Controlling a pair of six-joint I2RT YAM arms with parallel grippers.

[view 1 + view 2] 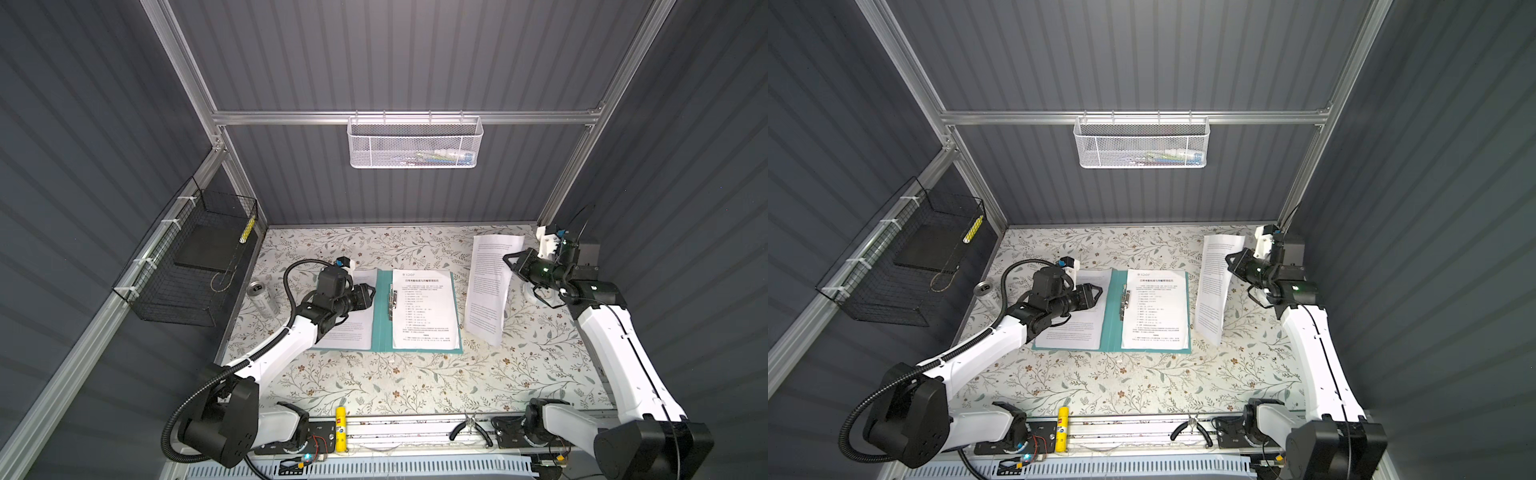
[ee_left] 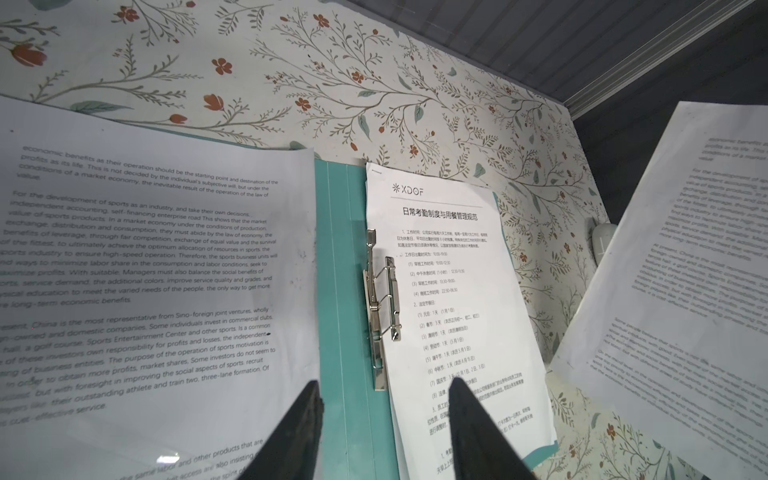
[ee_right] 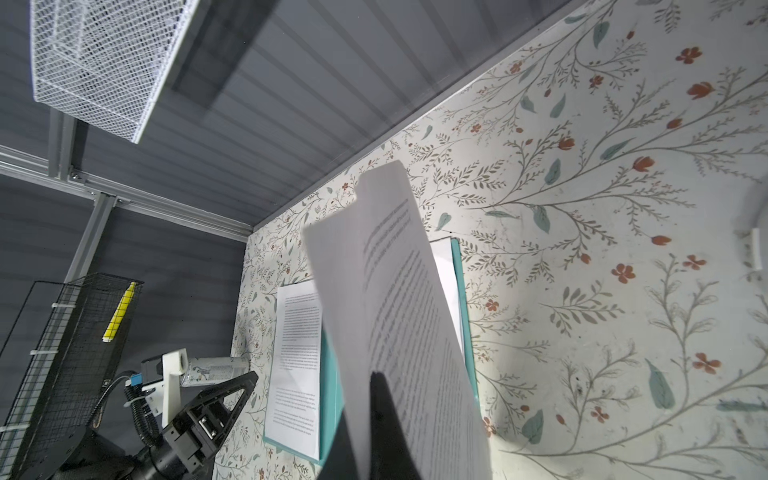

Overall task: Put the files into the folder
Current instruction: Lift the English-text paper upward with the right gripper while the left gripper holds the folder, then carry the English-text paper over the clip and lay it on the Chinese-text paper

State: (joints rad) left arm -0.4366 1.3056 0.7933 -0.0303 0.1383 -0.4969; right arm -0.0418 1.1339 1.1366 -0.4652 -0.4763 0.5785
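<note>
Rail: a yellow glue stick (image 1: 340, 428) and a pair of pliers (image 1: 471, 428) lie on the front rail, well apart.
Table: the table (image 1: 415, 382) has a floral covering.
Folder: the teal folder (image 1: 381, 320) lies open and flat mid-table, with a silver clip bar (image 1: 391, 300) along its inner spine.
Files in place: a headed sheet (image 1: 424, 307) lies on the right flap, its left edge at the clip bar. A plain-text sheet (image 1: 353, 332) lies on the left flap, partly hidden by the left arm.
Left gripper: the left gripper (image 1: 371, 293) hovers over the left flap beside the spine, fingers parted and nothing between them.
Right gripper: the right gripper (image 1: 508, 259) is clenched on the edge of a loose sheet (image 1: 490, 286). This sheet hangs tilted to the right of the folder, apart from it. Whether its lower corner touches the table cannot be told.
Can: a silver can (image 1: 262, 297) stands upright near the table's left edge.
Baskets: a black wire basket (image 1: 191, 266) hangs on the left wall. A white mesh basket (image 1: 415, 143) hangs on the back rail.
</note>
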